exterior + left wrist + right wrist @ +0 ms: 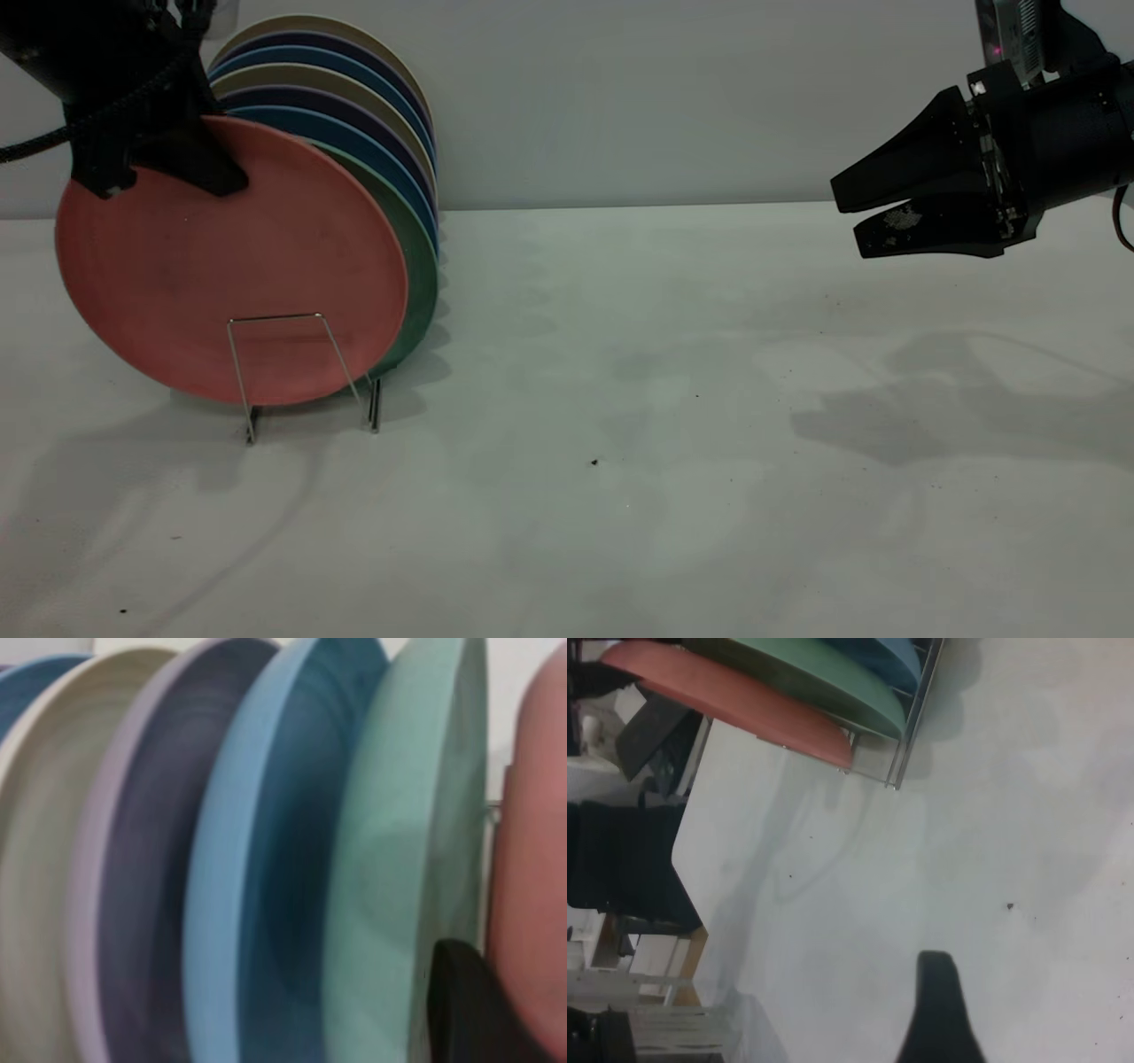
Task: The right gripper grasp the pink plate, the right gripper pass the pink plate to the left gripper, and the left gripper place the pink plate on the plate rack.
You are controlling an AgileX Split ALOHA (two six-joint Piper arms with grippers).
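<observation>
Gripping the pink plate [230,266] at its 11 o'clock rim, the left end effector [159,168] holds it in the plate rack [301,372]; right end effector [855,217] hovers unclenched at 3 o'clock

Exterior view: you look down at a slant across the table [620,443], facing both arms | Left wrist view: you sit very close, looking along the row of plates [266,859] | Right wrist view: you look down from farther off | All three share the pink plate [221,266] and green plate [824,673].
</observation>
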